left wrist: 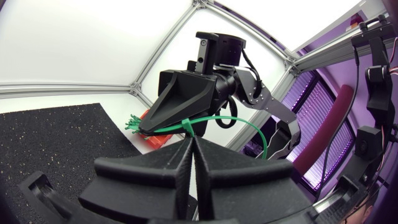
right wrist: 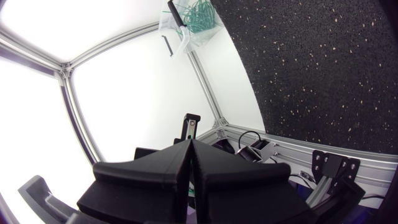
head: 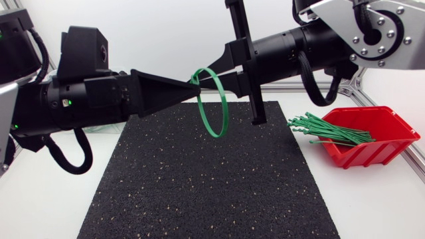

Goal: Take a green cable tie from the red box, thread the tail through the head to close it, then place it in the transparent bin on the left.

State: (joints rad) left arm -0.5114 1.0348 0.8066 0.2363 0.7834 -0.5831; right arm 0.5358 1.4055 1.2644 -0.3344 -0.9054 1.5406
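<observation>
Head view: two arms, one from each side, meeting above the middle of the tabletop (head: 46,199). The left claw (head: 194,91) and right claw (head: 204,79) are tip to tip, and each has its fingers pressed together on one green cable tie (head: 217,109). The tie is closed into a loop and hangs in the air over one black mat (head: 206,179). One red box (head: 382,136) stands just off the mat's right edge, well clear of the claws. It holds a bundle of green ties (head: 325,129), too many to count, with their ends jutting over its rim. Left wrist view: the left claw (left wrist: 193,140) has its wedges shut, with the tie's head at their tip. The right claw (left wrist: 149,129) is directly ahead, gripping the strap, and it blocks most of the red box (left wrist: 158,140) behind it. The loop (left wrist: 252,124) arcs out to one side. Right wrist view: the right claw (right wrist: 189,142) has its fingers together, and the tie is hidden from here. One transparent bin (right wrist: 180,34) sits off the mat's left edge, with several green ties inside it.
</observation>
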